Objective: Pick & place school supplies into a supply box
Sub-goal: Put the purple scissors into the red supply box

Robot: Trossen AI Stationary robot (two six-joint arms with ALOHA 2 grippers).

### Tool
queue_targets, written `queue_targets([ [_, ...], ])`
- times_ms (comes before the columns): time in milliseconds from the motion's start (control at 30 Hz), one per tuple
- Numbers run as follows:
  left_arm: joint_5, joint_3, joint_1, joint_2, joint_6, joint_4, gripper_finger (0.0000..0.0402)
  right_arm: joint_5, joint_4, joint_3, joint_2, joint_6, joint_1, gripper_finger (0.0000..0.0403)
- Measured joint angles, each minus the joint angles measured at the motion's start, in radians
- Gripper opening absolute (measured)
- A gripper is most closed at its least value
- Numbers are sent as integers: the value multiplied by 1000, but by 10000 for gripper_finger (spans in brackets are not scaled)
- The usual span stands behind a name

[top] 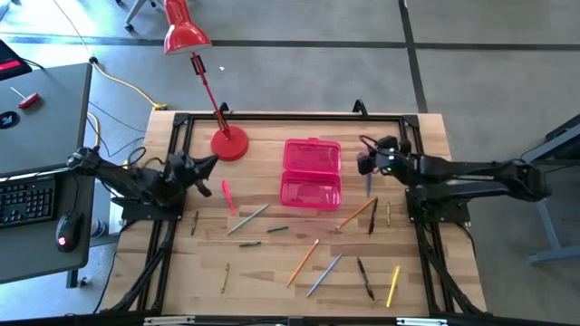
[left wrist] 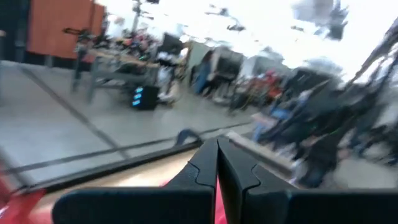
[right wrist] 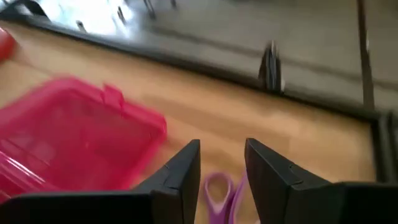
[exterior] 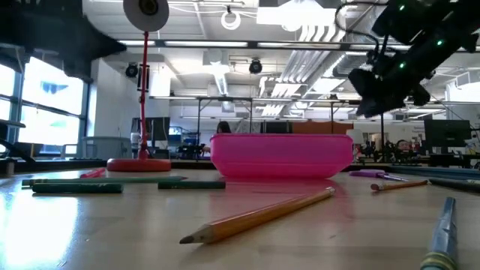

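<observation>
- The right hand (right wrist: 222, 163) hovers with fingers spread over the purple-handled scissors (right wrist: 217, 190), just beside the open supply box (top: 312, 172)
- The left hand (left wrist: 217, 163), fingers pressed together, waits near the lamp base (top: 229, 145)
- Pencils (top: 303, 261) lie scattered on the worktop (top: 272, 290)
- Risk: the scissors seem to lie flat, so the closing fingers may skid off the handles or nudge the box

Site was a robotics lab or open workshop hall. Exposed ceiling ducts (exterior: 322, 56) and round lights ran overhead, with rows of cluttered workbenches (left wrist: 124, 59) behind. Concrete floor (top: 299, 81) (taped lines). A keyboard (top: 25, 199) and mouse (top: 65, 228) sat beside the wooden desk (top: 272, 272).
</observation>
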Motion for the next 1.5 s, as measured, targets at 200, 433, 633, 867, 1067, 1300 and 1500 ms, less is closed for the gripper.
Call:
queue_targets([
  [200, -9, 109, -1, 75, 143, -84, 40, -1, 1, 0, 167, -2, -63, 107],
  [433, -93, 194, 0, 155, 146, -196, 40, -57, -13, 0, 260, 108, -118, 107],
  [633, -43, 199, 0, 220, 116, -195, 40, -7, -13, 0, 301, 107, -139, 107],
  [867, -83, 199, 0, 285, 96, -166, 40, -20, -10, 0, 331, 117, -177, 107],
  [1067, -108, 199, 0, 286, 95, -169, 40, -17, 16, 0, 397, 134, -218, 107],
  [1300, -111, 199, 0, 286, 95, -169, 40, -38, 84, 0, 518, 133, -248, 107],
  [1500, -112, 199, 0, 287, 94, -169, 40, -8, 134, 4, 624, 131, -270, 107],
])
